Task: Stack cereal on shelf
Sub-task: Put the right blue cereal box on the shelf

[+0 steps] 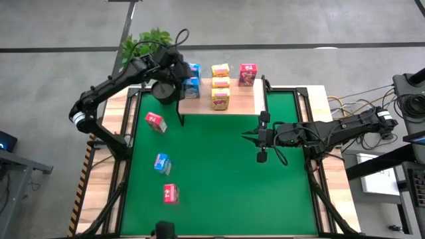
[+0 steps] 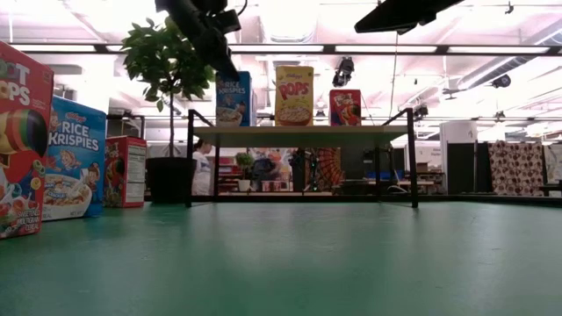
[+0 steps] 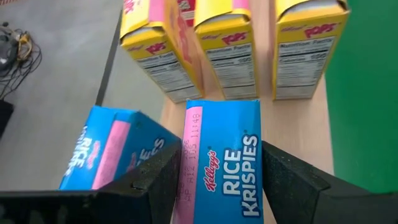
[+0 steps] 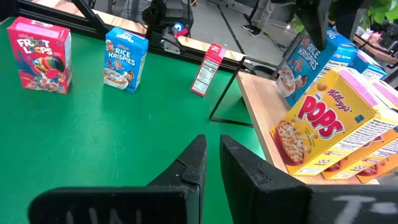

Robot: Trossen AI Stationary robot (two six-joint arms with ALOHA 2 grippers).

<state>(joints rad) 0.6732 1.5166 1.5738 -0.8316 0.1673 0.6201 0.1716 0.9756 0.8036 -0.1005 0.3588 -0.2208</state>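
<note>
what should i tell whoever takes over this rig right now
Left hand: over the shelf's left end, fingers either side of a blue Rice Krispies box; grip or release unclear.
Right hand: shut, empty, waiting above the green mat.
Done: shelf holds two blue boxes, three yellow Pops boxes and one red box.
Left: two red boxes and one blue box on the mat.
</note>
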